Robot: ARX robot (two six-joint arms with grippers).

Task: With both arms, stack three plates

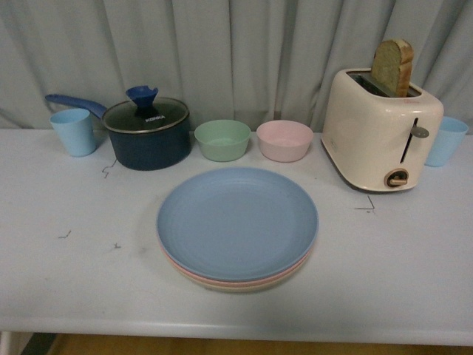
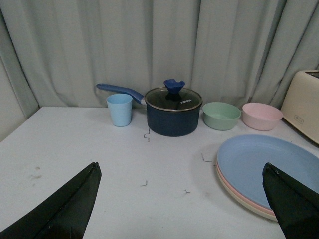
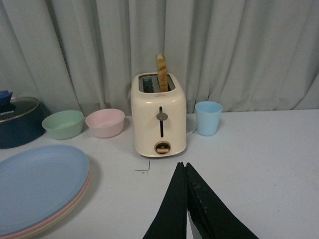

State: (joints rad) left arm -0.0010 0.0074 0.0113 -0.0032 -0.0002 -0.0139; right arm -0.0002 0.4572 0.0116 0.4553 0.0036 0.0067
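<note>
The round matte light blue plate [image 1: 236, 220] tops the pink plate [image 1: 222, 280] and beige plate [image 1: 247, 287], stacked between both arms. Left gripper [image 2: 182, 199] gapes wide; right gripper [image 3: 186, 199] is pinched together, empty; neither touches them.

The light blue plate [image 1: 236, 220] is showing a plain matte blue face, with the pink plate [image 1: 194, 276] peeking out as a thin rose rim beneath it and the beige plate [image 1: 244, 287] showing as a pale cream edge lowest of all. Beyond the left gripper [image 2: 182, 201], whose fingers [image 2: 67, 209] are reading solid black, the pot [image 2: 173, 113] is showing dark navy with a bright blue knob and handle. The green bowl [image 1: 222, 139] is looking mint, the pink bowl [image 1: 284, 140] pastel. Ahead of the black right gripper [image 3: 185, 199], the toaster [image 3: 159, 115] is showing cream, flanked by a sky-blue cup [image 3: 208, 118]. The table [image 1: 66, 281] is looking whitish-grey.
</note>
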